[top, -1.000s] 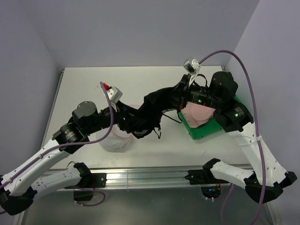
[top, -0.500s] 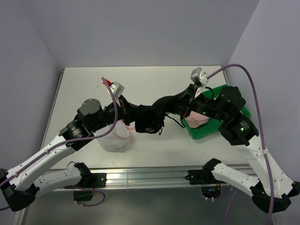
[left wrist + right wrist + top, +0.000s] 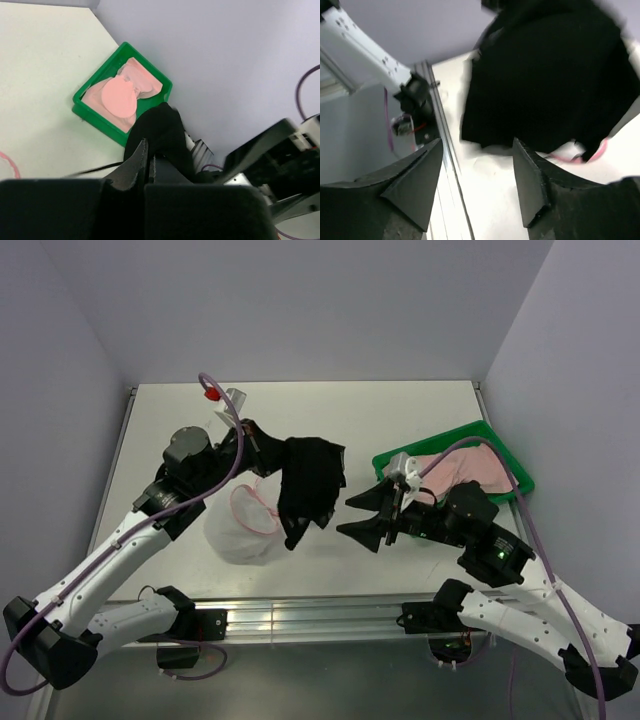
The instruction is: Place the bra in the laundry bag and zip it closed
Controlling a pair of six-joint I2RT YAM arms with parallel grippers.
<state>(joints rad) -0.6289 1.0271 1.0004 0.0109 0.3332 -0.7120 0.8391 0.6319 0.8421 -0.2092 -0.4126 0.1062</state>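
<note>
1. The left gripper (image 3: 266,446) is clamped on a black garment (image 3: 310,485). In the left wrist view its jaws are pressed together with the dark cloth pinched between them.
2. The garment hangs just beside and partly over the laundry bag (image 3: 228,538). The bag sits on the table (image 3: 350,415) with its pink-rimmed mouth open.
3. The right gripper (image 3: 362,515) holds nothing and its fingers are spread apart. It is poised between the bag and the green tray (image 3: 505,446).
4. The pink cloth (image 3: 470,465) lies in the tray, well apart from the bag and touched by neither arm.
5. The step in hand looks like loading the bag. The crumpled black piece may be the bra, though its shape is hard to read here.
6. The next move calls for lowering the hanging cloth squarely through the open rim before the left jaws release it. Any loose edge should be tucked clear of the zipper.
7. The free right arm would then have to steady the soft mesh. Zipping has not yet started.
</note>
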